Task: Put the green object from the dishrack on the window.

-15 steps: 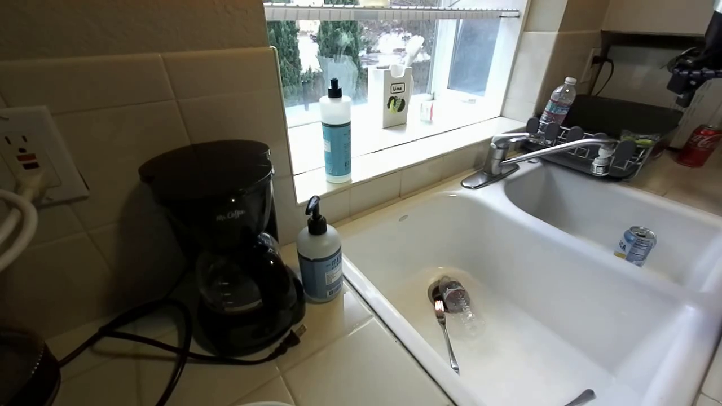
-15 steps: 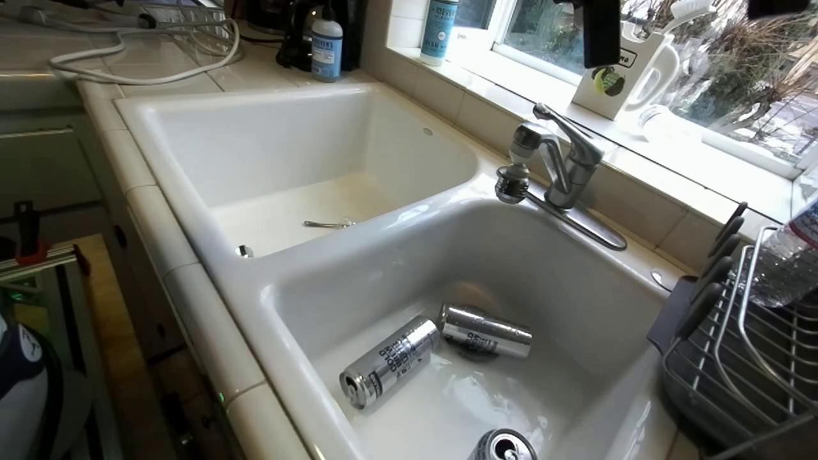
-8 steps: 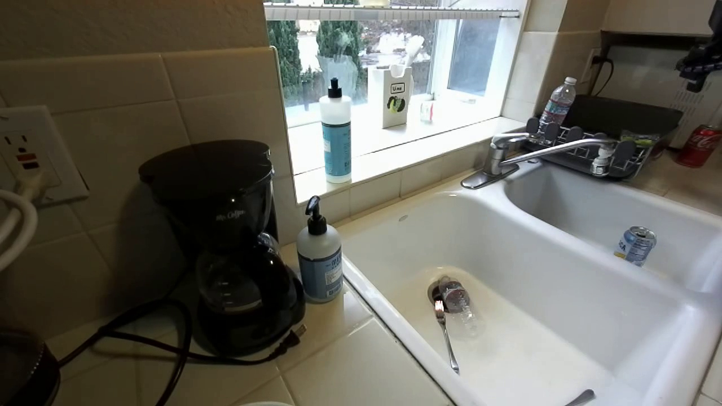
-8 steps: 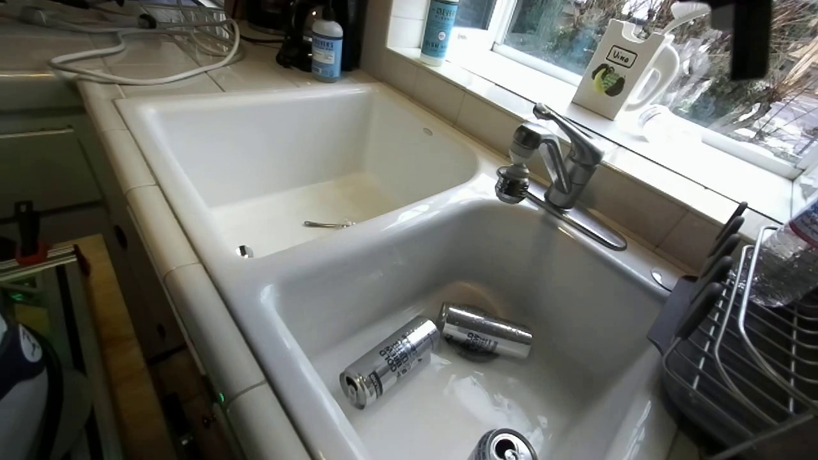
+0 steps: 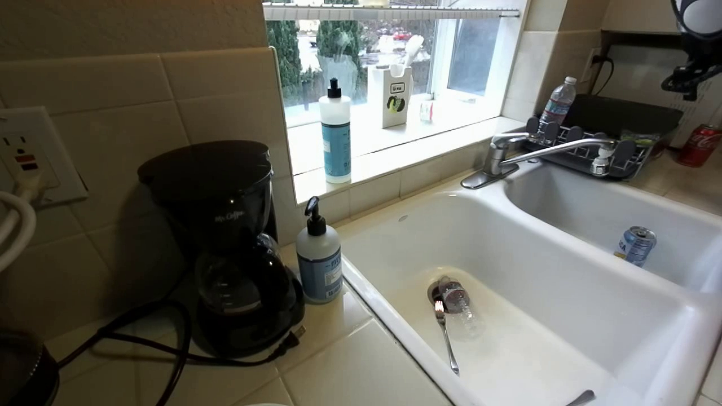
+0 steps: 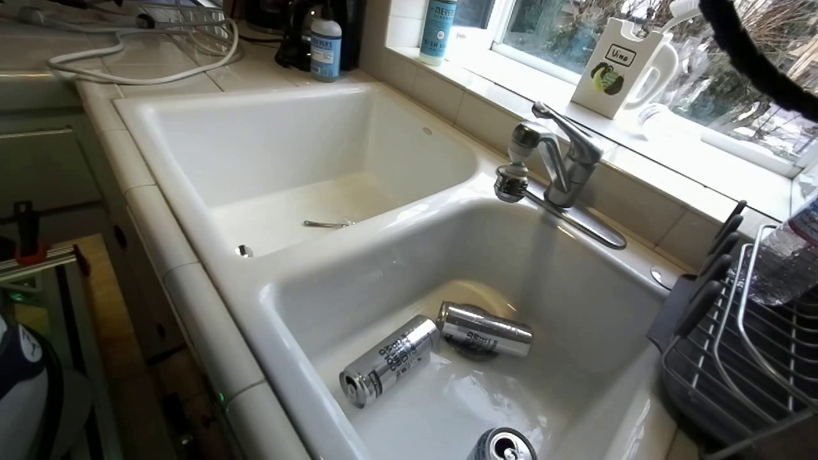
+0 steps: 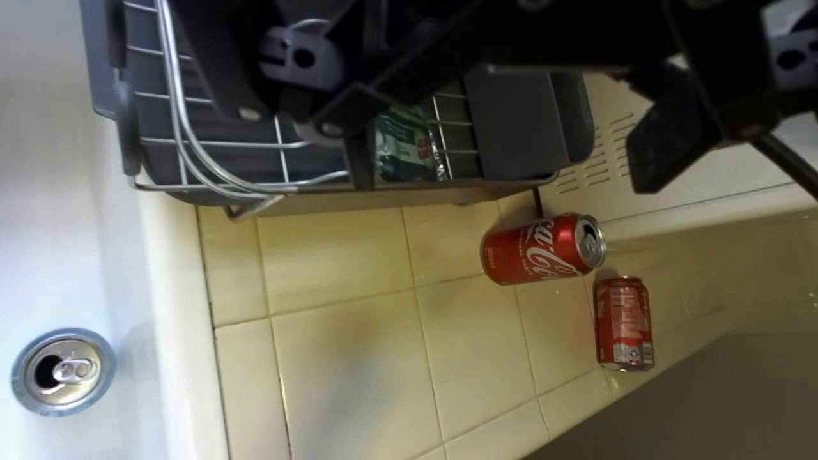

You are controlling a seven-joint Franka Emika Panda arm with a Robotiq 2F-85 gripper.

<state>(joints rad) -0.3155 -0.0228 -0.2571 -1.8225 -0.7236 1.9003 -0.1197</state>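
Holds the fingers (image 7: 671, 140) spread wide in the wrist view, gripping nothing. Reaches in from the top there and covers, with one fingertip, the edge of a green packet (image 7: 404, 147). Hangs higher than the dishrack (image 5: 620, 117) in an exterior view, with a visible gap down to the packet; cannot tell the spread from that angle.

Has the packet lying inside the dishrack, among the wires, near a bare grey section. Shows red and white print on it and a silvery end. Carries in the same dishrack a clear water bottle (image 5: 557, 104), tilted, at the side near the window (image 5: 472, 56).

Shows two red cans (image 7: 537, 249) near the dishrack on the tiled worktop (image 7: 339, 255), close to each other, one of them upright in an exterior view.

Opens to greenery (image 5: 338, 48) through the window in both exterior views. Bears on the pale sill (image 5: 395, 163) a white jug (image 6: 620, 70) and, well apart, a pump bottle (image 5: 337, 138) with a teal label.

Shows a chrome tap (image 5: 496, 158) at the back rim of the white sink (image 5: 536, 270). Has a fork (image 5: 447, 338) and a clear plastic bottle (image 5: 456, 299) lying just beside each other in the half farther from the dishrack. Has three cans (image 6: 390, 361) in the nearer half, two on their sides, one upright.

Shows a black coffee maker (image 5: 225, 225) on the worktop past the sink, with a soap bottle (image 5: 320, 268) just beside it.
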